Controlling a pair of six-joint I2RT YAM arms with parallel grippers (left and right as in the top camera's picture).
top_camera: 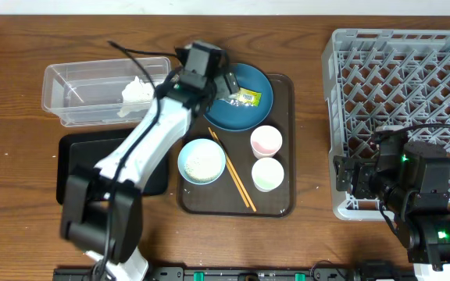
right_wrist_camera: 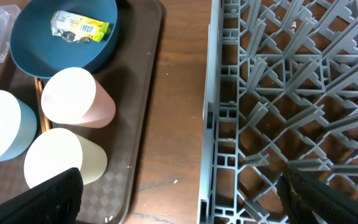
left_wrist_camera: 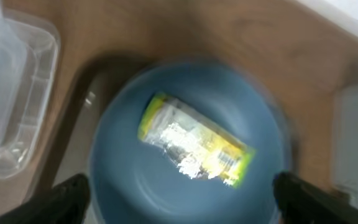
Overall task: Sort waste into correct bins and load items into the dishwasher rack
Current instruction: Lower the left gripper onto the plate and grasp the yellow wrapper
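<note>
**Left gripper (left_wrist_camera: 185,196) gaping over wrapper (left_wrist_camera: 194,142)**

Your left jaws are standing wide and empty above the wrapper, which is lying on the plate (left_wrist_camera: 117,168); your right gripper (right_wrist_camera: 188,193) is hanging spread and empty over the rack (right_wrist_camera: 278,93) edge, beside the tray (right_wrist_camera: 145,74).

**Figure: Bodies of the two table-mounted arms**

The left arm (top_camera: 151,140) had a long white link set between black joint housings, above a black base. A thin black cable (top_camera: 131,53) ran off near its wrist. The right arm (top_camera: 416,183) was mostly black, with boxy joints, small green lights (top_camera: 403,158) and a second dark cable (top_camera: 424,126). The left fingers (left_wrist_camera: 67,196) and right fingers (right_wrist_camera: 48,196) were matte black.
</note>
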